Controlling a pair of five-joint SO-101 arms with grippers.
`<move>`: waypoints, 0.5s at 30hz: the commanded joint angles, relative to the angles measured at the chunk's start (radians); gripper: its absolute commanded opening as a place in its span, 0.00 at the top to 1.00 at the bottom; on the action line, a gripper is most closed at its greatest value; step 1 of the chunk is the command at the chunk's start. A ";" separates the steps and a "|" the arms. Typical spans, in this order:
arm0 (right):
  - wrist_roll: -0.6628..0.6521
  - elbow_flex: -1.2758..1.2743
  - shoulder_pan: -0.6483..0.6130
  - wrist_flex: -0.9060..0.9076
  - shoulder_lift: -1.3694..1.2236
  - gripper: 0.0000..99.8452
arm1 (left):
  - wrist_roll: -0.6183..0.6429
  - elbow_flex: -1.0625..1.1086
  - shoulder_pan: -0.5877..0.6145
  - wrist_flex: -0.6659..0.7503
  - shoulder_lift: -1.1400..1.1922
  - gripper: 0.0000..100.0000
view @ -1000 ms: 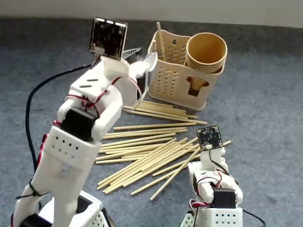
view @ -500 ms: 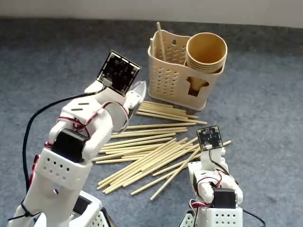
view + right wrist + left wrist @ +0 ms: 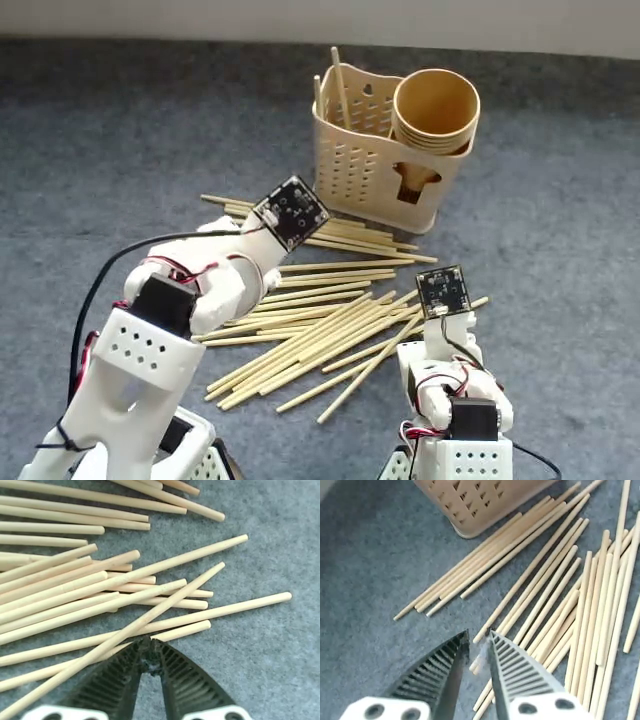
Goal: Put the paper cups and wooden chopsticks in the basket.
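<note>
- Grey cloth (image 3: 120, 130) covers the table, and the cream basket (image 3: 372, 170) stands upright at the far side.
- Cups (image 3: 436, 105) are in: a nested stack sits in the basket's right end, mouth up.
- Standing sticks (image 3: 338, 85), just a few, poke up out of the basket's left end.
- Loose chopsticks (image 3: 320, 325) are the big story: a wide fan of them lies flat on the cloth in front of the basket, some crossing, between the two arms.
- One bundle lies just beside the basket's base, seen close in the left wrist view, with the basket (image 3: 480, 500) at the edge.
- Left arm (image 3: 190, 290) stretches low over the left side of the fan, its wrist board near the basket's front.
- Left claw (image 3: 479, 636) points down at the cloth. Its jaws are a narrow slit apart with nothing clamped, and a stick's end lies on the cloth right by the tips.
- Right arm (image 3: 452, 380) sits folded at the near edge, by the right end of the fan.
- Right claw (image 3: 149, 647) has its tips pressed together and grips nothing. It hangs over a long stick that crosses the others, and I cannot tell whether it touches the wood.
</note>
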State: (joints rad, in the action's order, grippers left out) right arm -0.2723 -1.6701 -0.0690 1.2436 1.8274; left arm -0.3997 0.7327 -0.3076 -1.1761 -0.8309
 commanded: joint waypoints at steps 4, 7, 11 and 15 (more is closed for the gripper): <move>-0.009 -0.154 0.008 0.007 0.012 0.99 | -0.021 0.027 0.005 -0.008 0.051 0.93; -0.009 -0.154 0.008 0.007 0.012 0.99 | -0.086 -0.007 0.005 -0.008 0.182 0.93; -0.009 -0.154 0.008 0.007 0.012 0.99 | -0.135 -0.091 0.015 -0.008 0.352 0.87; -0.009 -0.154 0.008 0.007 0.012 0.99 | -0.193 -0.189 0.041 -0.008 0.506 0.86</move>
State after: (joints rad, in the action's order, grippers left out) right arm -0.2723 -1.6701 -0.0690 1.2436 1.8274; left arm -0.5424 0.6697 -0.3061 -1.1792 -0.4396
